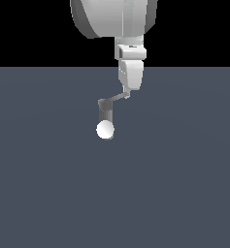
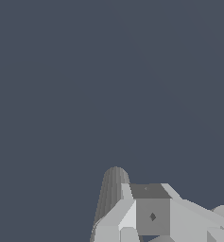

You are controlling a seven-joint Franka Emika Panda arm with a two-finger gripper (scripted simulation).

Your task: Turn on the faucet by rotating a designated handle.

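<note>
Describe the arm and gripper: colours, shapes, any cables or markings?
The white, blocky Panda arm ends in a wide rounded link, then a narrower boxy wrist and a white faceted gripper. The wrist view shows pale grey angular fingers, one face carrying a small dark diamond mark. No cables or lettering visible.

The white sphere hides the faucet's base; the claw covers the handle's tip.
</note>
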